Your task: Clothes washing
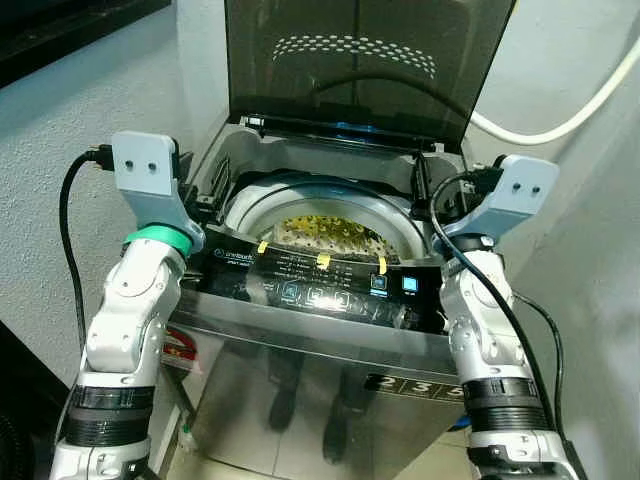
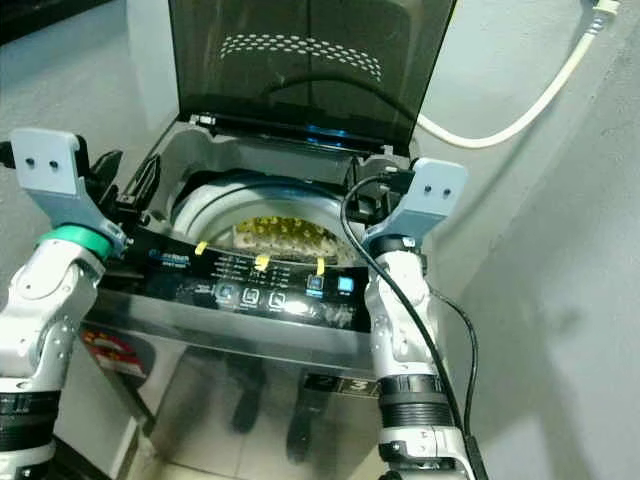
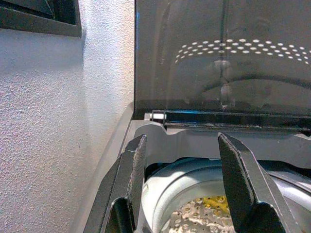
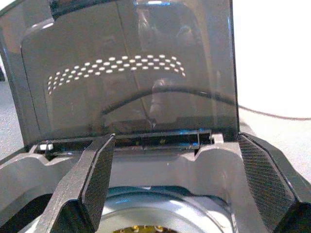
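A top-loading washing machine (image 1: 300, 350) stands in front of me with its dark tinted lid (image 1: 350, 70) raised upright. Inside the steel drum (image 1: 262, 205) lies a yellow patterned cloth (image 1: 325, 238). The control panel (image 1: 320, 290) along the front edge has lit blue buttons. My left gripper (image 3: 182, 138) is held open over the tub's left rim, pointing toward the lid hinge. Open as well, my right gripper (image 4: 176, 137) hovers over the right rim. Neither holds anything.
A rough white wall (image 1: 60, 140) presses close on the left, another on the right. A white hose (image 1: 565, 120) runs along the right wall behind the lid. A dark frame (image 1: 60, 30) sits upper left. Something red (image 1: 180, 348) is stuck on the machine's left side.
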